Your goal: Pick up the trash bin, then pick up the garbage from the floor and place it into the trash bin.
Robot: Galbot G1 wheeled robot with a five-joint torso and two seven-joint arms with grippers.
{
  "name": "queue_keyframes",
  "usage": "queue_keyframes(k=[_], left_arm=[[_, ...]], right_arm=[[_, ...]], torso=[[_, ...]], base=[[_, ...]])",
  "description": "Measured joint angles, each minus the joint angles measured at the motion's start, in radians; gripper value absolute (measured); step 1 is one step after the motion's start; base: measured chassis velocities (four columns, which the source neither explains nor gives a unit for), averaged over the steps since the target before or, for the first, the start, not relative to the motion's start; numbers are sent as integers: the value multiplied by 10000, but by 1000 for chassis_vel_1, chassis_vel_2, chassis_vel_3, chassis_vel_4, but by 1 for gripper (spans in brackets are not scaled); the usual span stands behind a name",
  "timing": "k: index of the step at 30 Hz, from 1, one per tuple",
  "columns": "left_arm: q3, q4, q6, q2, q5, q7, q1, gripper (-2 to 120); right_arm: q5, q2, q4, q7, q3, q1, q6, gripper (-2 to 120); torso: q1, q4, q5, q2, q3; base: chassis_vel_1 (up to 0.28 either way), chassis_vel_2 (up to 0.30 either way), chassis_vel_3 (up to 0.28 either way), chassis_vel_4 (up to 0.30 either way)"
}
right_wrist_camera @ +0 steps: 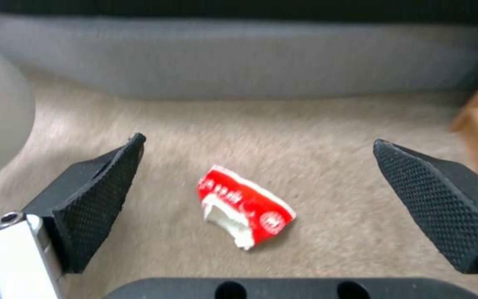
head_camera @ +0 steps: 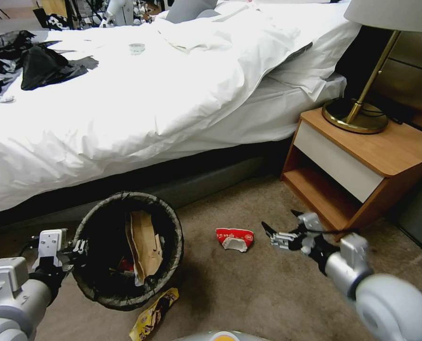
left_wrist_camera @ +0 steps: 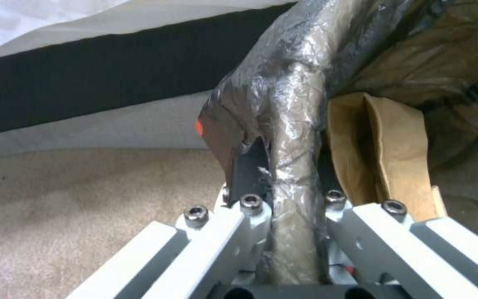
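Two pieces of litter lay loose on the carpet, and the arms were arranged so that one could fetch while the other kept the container close. Nearest the robot, a yellow snack packet (head_camera: 154, 315) lay on the floor, partly tucked under the near edge of the trash bin (head_camera: 90, 289). On the left, the left gripper (head_camera: 76, 248) had its jaws clamped on the bin's rim, one finger outside and one inside the dark liner (left_wrist_camera: 288, 124), which was pinched and wrinkled between them. That hold appeared to tip the mouth up toward the robot, so that dropped rubbish would have a wide opening to fall into. A tan paper bag (head_camera: 144, 244) already stood inside the bin, leaning against its wall, with something red beside it that was too hidden to identify.

To the right, the right gripper (head_camera: 279, 222) hung low over the carpet with its jaws wide apart and empty, aimed at a red-and-white wrapper (head_camera: 234, 238) lying between bin and gripper. In the right wrist view that wrapper (right_wrist_camera: 245, 211) sat centred between the two textured pads (right_wrist_camera: 98, 203), apart from both, which suggested an approach lined up for a pinch.

Farther off stood the wooden nightstand (head_camera: 391, 151) with a brass lamp (head_camera: 358, 111) on the right, and the white bed (head_camera: 125, 109) beyond.
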Motion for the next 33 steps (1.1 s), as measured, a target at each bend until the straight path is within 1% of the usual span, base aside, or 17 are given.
queue_keyframes(k=[1, 2, 3, 6, 7, 9, 10, 13, 14, 17, 18, 21, 28, 30, 32, 33], left_arm=[[0, 0, 0, 13, 0, -1, 0, 1], [0, 0, 0, 13, 0, -1, 0, 1], [0, 0, 0, 26, 1, -4, 5, 1], [7, 0, 0, 93, 2, -7, 5, 1], [7, 0, 0, 93, 2, -7, 5, 1], [29, 0, 0, 169, -1, -13, 0, 1], [29, 0, 0, 169, -1, -13, 0, 1], [66, 0, 0, 199, -8, -11, 20, 1], [66, 0, 0, 199, -8, -11, 20, 1], [70, 0, 0, 218, -9, -2, 28, 1], [70, 0, 0, 218, -9, -2, 28, 1], [46, 0, 0, 234, -10, 6, 51, 1], [35, 0, 0, 214, 0, 15, 65, 1], [33, 0, 0, 211, 4, 15, 66, 1], [34, 0, 0, 210, 5, 16, 65, 1], [35, 0, 0, 209, 13, 16, 62, 1]], right_arm=[[71, -144, -404, -252, -353, 472, -190, 100], [71, -144, -404, -252, -353, 472, -190, 100], [92, -308, -881, -483, -863, 1041, -327, 100], [124, -568, -1920, -832, -2111, 2342, -386, 100], [124, -568, -1920, -832, -2111, 2342, -386, 100], [73, -595, -2481, -1063, -2666, 2880, -387, 100], [73, -595, -2481, -1063, -2666, 2880, -387, 100], [-74, -481, -3025, -1157, -3226, 3259, -365, 100], [-74, -481, -3025, -1157, -3226, 3259, -365, 100], [-167, -258, -3499, -1157, -3802, 3630, -332, 100], [-167, -258, -3499, -1157, -3802, 3630, -332, 100], [-302, -21, -4180, -1146, -4351, 3996, -245, 100], [-544, 236, -4993, -1080, -4827, 4289, -44, 100], [-692, 424, -5479, -1066, -5072, 4486, 73, 100], [-704, 453, -5563, -1064, -5115, 4523, 81, 100], [-735, 601, -5936, -1013, -5276, 4671, 123, 100]], torso=[[0, -1, -1, 0, 0], [0, -1, -1, 0, 0], [0, -4, 0, 0, 0], [0, 1, -2, 0, 0], [0, 1, -2, 0, 0], [1, 0, -2, 0, 0], [1, 0, -2, 0, 0], [0, -4, -2, 0, 0], [0, -4, -2, 0, 0], [0, -2, -3, -1, -1], [0, -2, -3, -1, -1], [1, 0, -2, -1, -1], [0, -2, -3, 0, -1], [0, -2, -2, -1, -1], [0, -2, -2, 0, -1], [0, -2, -4, -1, -1]], base=[[0, 0, 0, 0], [0, 0, 0, 0], [0, 0, 0, 0], [0, 0, 0, 0], [0, 0, 0, 0], [0, 0, 0, 0], [0, 0, 0, 0], [0, 0, 0, 0], [0, 0, 0, 0], [0, 0, 0, 0], [0, 0, 0, 0], [0, 0, 0, 0], [0, 0, 0, 0], [0, 0, 0, 0], [0, 0, 0, 0], [0, 0, 0, 0]])
